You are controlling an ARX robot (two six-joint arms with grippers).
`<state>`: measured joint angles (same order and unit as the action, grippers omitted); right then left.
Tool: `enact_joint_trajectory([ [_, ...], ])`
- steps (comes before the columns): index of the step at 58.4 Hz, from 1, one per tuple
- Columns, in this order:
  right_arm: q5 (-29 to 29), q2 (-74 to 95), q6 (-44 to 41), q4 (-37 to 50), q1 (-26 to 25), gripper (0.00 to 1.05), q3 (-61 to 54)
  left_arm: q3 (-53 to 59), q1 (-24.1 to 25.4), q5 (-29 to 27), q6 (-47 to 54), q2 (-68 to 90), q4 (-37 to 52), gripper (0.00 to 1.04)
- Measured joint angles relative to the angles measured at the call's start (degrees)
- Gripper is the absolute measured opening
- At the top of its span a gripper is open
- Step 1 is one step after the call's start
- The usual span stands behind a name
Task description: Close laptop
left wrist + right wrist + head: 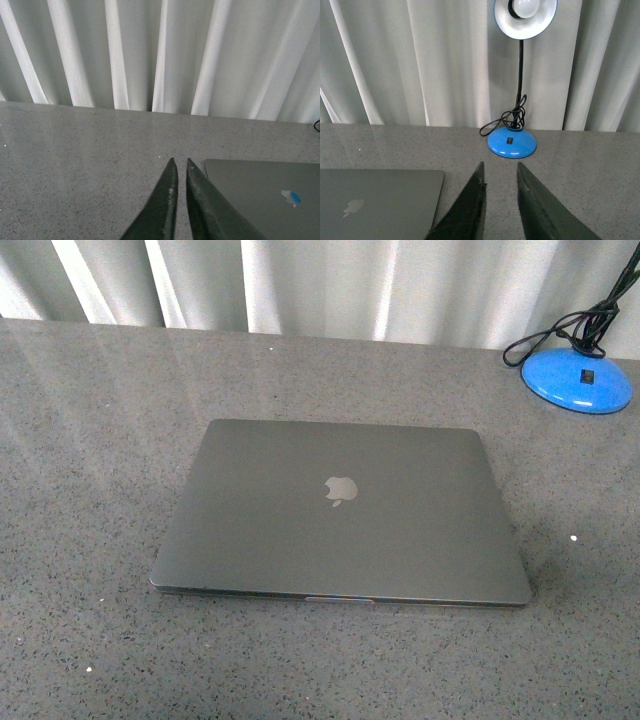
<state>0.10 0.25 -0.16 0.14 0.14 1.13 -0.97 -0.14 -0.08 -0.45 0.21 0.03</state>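
The laptop (340, 512) lies shut, long axis 9-to-3 o'clock; right pincer nearly shut, left pincer slightly parted, both empty, flanking it.

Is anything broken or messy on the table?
Nothing stands out. The laptop lies shut and flat on the table, no cracks or spills showing. The blue lamp stands upright, its black cord bunched loosely on its base.

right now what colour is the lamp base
Bright blue; the lamp base shows best in the right wrist view.
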Motion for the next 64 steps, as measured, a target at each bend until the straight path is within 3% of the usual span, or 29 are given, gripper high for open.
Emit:
enact_joint_trajectory([
  [22, 0.0, 0.0, 0.0, 0.0, 0.0, 0.87, 0.0, 0.0, 0.0, 0.0, 0.0, 0.0, 0.0, 0.98],
  [25, 0.0, 0.0, 0.0, 0.0, 0.0, 0.96, 0.0, 0.0, 0.0, 0.0, 0.1, 0.0, 0.0, 0.99],
  [64, 0.0, 0.0, 0.0, 0.0, 0.0, 0.95, 0.0, 0.0, 0.0, 0.0, 0.1, 0.0, 0.0, 0.98],
])
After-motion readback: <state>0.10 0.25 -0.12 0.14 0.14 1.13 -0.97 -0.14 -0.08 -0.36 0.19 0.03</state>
